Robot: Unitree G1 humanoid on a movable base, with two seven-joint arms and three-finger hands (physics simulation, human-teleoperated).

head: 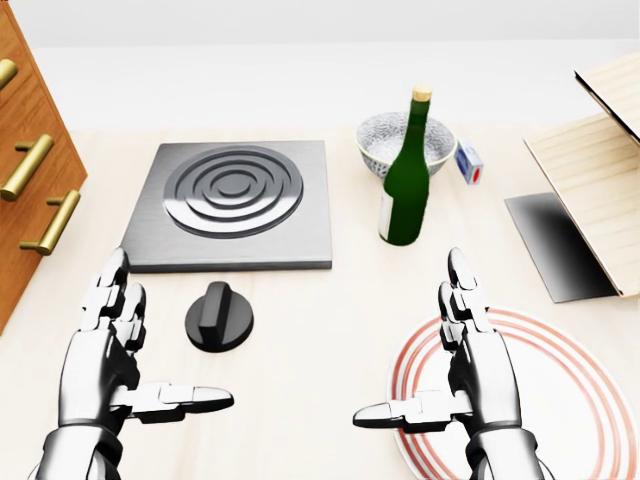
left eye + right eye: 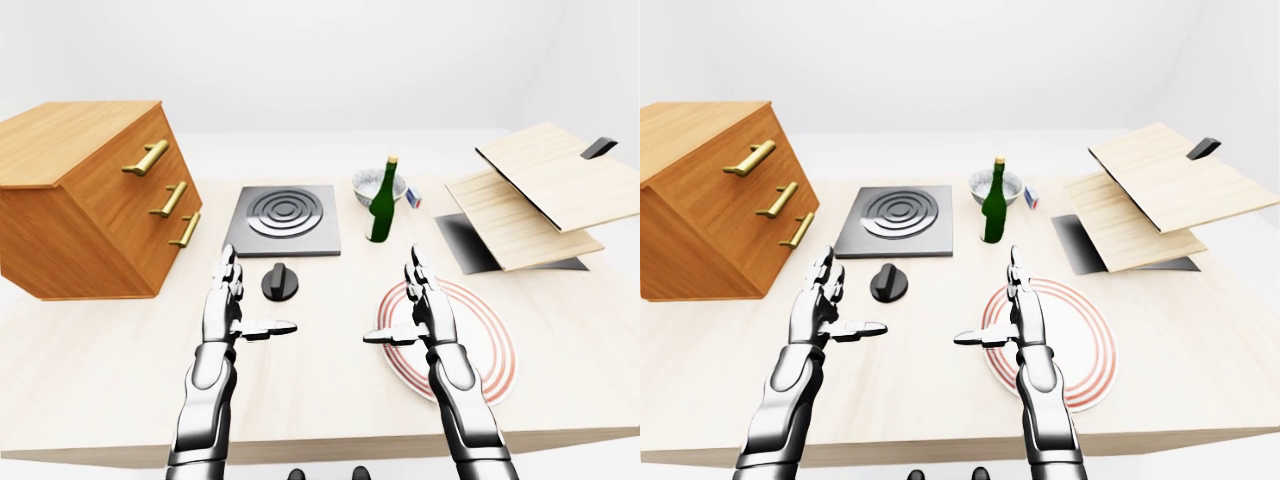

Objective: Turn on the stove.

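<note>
The stove (image 1: pixel 237 203) is a grey square plate with ring burner, lying on the wooden table (image 1: pixel 310 330). Its black round knob (image 1: pixel 219 317) sits just below the plate in the head view. My left hand (image 1: pixel 120 345) is open, fingers up and thumb pointing right, to the left of the knob and not touching it. My right hand (image 1: pixel 450 355) is open and empty, hovering over the left edge of a red-ringed plate (image 1: pixel 560 400).
A green bottle (image 1: pixel 406 175) stands right of the stove, with a patterned bowl (image 1: pixel 385 140) and a small blue-and-red box (image 1: pixel 468 162) behind it. A wooden drawer cabinet (image 2: pixel 90 195) stands at the left. Tilted wooden boards (image 2: pixel 540 195) over a dark base lie at the right.
</note>
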